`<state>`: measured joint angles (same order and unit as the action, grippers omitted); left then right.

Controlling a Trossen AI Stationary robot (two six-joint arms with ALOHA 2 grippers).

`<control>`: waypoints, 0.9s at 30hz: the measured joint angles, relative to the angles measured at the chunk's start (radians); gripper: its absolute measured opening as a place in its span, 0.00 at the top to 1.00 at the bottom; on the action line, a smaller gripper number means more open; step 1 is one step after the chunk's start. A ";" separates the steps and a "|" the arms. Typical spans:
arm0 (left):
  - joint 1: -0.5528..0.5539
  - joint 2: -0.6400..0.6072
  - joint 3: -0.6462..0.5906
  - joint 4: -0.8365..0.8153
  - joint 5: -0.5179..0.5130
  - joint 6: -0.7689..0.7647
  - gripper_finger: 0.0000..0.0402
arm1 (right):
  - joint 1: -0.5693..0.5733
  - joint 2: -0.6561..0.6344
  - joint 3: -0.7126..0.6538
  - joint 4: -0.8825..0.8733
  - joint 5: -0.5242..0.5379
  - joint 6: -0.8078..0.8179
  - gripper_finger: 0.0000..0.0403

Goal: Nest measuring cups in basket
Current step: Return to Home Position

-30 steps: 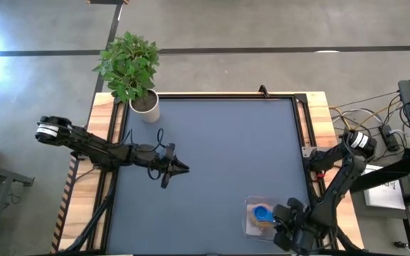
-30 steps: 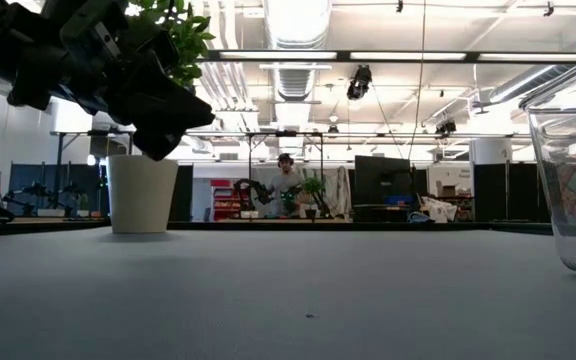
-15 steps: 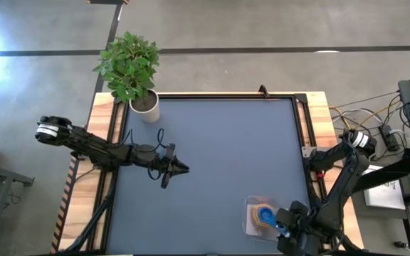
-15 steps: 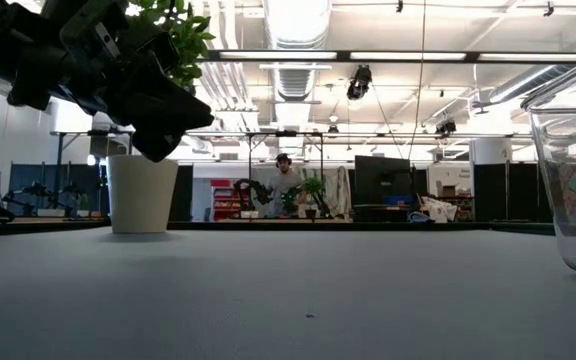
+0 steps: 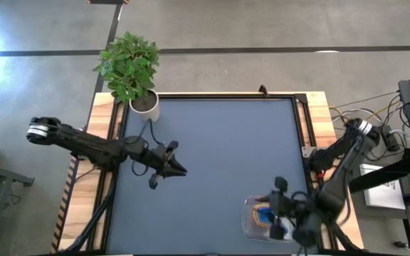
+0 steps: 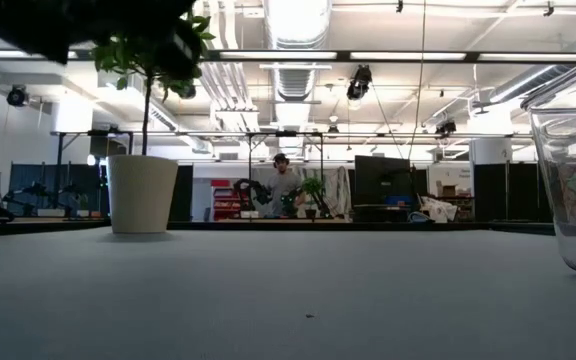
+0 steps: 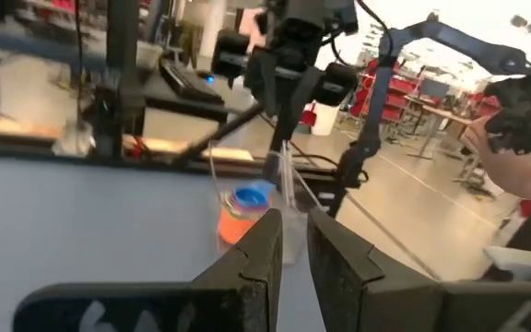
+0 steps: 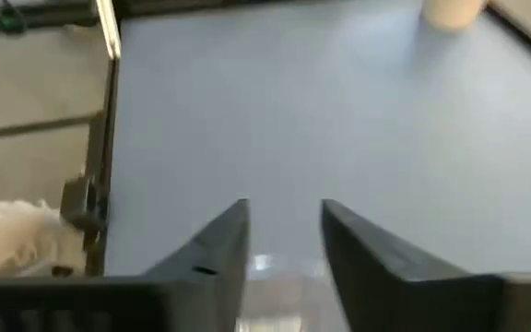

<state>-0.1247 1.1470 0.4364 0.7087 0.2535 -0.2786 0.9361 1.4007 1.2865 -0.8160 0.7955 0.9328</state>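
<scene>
My right claw (image 5: 276,208) rises well above the clear basket (image 5: 250,224), fingers apart and holding nothing. The nested measuring cups (image 5: 264,213), blue on top, sit inside it directly beneath me. My left claw (image 5: 176,169), fingers nearly together, hovers well apart.

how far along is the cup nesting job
Done: the measuring cups sit nested, blue on top, inside the basket. In hand: nothing; the right gripper is open and empty by the basket, the left gripper hangs over the table at its left. Left: parking both arms.
</scene>
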 joint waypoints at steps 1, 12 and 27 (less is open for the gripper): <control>0.004 -0.024 0.019 -0.043 -0.001 0.018 0.91 | -0.031 -0.028 -0.023 0.053 -0.003 -0.069 0.71; 0.094 -0.263 0.292 -0.640 -0.021 0.211 0.91 | -0.490 -0.442 -0.492 0.761 -0.541 -0.797 0.98; 0.099 -0.775 -0.009 -0.750 -0.300 0.233 0.91 | -0.754 -0.994 -0.949 0.931 -0.718 -0.950 0.98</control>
<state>-0.0257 0.3723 0.4275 -0.0416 -0.0462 -0.0457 0.1824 0.4064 0.3376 0.1150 0.0776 -0.0176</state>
